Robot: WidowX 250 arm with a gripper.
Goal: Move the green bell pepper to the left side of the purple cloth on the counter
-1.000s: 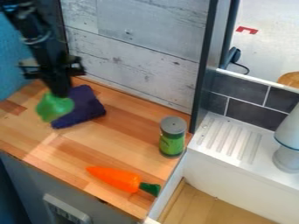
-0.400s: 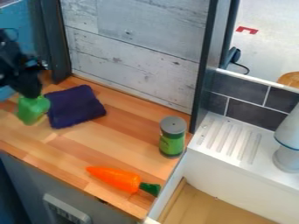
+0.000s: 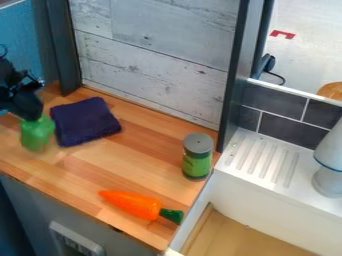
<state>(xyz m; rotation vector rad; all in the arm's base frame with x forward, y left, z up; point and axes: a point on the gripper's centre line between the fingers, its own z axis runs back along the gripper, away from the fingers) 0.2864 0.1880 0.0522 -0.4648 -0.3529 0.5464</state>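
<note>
At 9 o'clock, your gripper [image 3: 32, 118] pinches the green toy [image 3: 37, 135], with the cloth [image 3: 85, 121] toward its 2 o'clock on the bench [image 3: 100, 167]: apparently a holding step, whose next move calls for a firm grip.

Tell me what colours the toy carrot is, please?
The toy carrot is bright orange with a dark green top, best seen in the camera view.
</note>
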